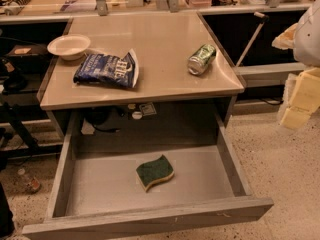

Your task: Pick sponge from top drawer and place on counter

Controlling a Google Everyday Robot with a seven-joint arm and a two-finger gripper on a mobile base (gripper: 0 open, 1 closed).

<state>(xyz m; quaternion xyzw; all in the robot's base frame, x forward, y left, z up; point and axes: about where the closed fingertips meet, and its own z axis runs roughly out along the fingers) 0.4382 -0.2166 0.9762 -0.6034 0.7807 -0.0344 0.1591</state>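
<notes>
In the camera view, the top drawer (100,184) stands pulled fully out toward the near side, under the front edge of the bench (160,39). The sponge (155,172) lies flat on the drawer's grey bottom with its green scouring face up. It is a little right of the middle and apart from every wall, with nothing else in the drawer beside it.

On the bench top a white bowl (69,46) sits at the left edge, about midway back, and a blue snack bag (106,69) lies just near of it. A crushed green can (201,59) lies on its side toward the right edge. The middle and the far stretch of the top are bare.

The gripper (299,101) shows only as pale blocky shapes at the right edge of the view, above the floor and well apart from both drawer and sponge. It is fully open, and it has no hold of the sponge.

By my reading, the task is at its first step: the drawer is open, the sponge is untouched and the reach has not started. The next move calls for bringing the gripper left over the drawer's right wall and lowering it onto the sponge from above. The sponge is low and flat, so the gripper must close across its narrow width close to the drawer bottom, then lift clear of the bench edge.
</notes>
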